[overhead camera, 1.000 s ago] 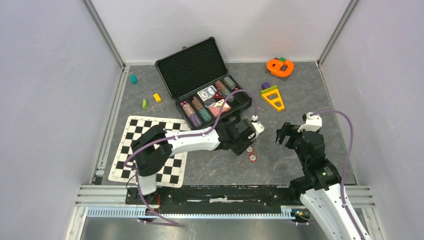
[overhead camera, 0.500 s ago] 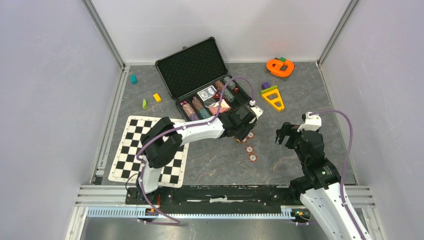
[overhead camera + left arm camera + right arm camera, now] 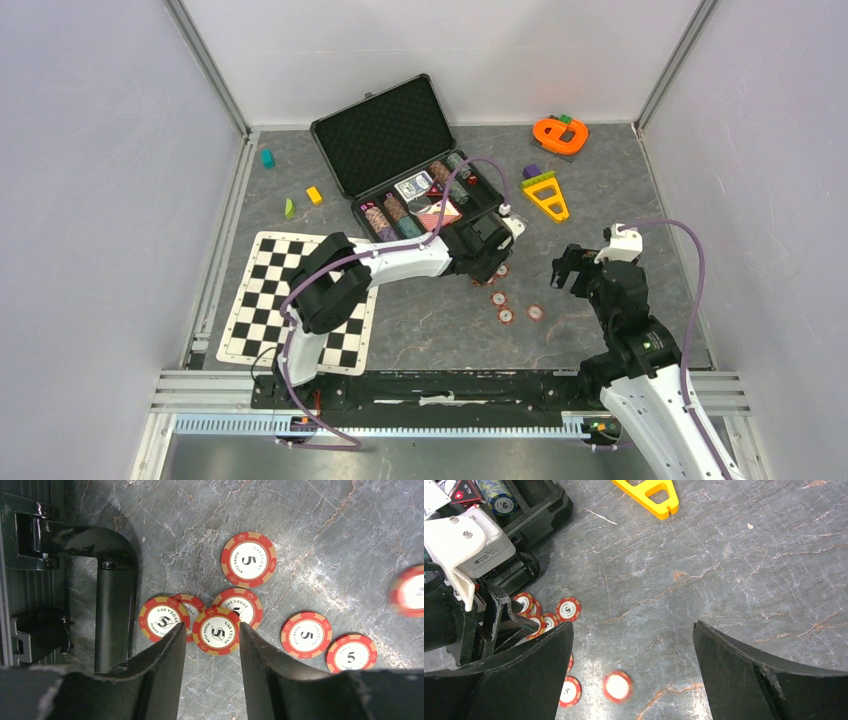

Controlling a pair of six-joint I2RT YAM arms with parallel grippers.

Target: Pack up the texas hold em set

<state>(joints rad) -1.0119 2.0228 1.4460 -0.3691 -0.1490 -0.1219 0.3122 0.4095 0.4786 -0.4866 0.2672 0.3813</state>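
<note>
This looks like a robotics lab cell: plain grey panels (image 3: 90, 150) box in a marble-look counter (image 3: 430, 335), aluminium rails (image 3: 450, 385) frame it, and two cabled arms (image 3: 390, 262) are bolted along the near edge.

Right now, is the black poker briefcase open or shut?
Open. The briefcase has its foam-lined lid tilted back, and chip stacks and card decks show inside.

A grey, marble-veined table (image 3: 430, 335) fills the floor of a small booth closed in by plain pale walls: a back wall (image 3: 440, 50), a left wall (image 3: 90, 200) and a right wall (image 3: 770, 180). Slanting aluminium posts (image 3: 208, 65) rise from the table's two far corners. An aluminium rail (image 3: 430, 425) runs along its near edge, and another borders its left edge. The light is soft and even, with only faint shadows.
</note>
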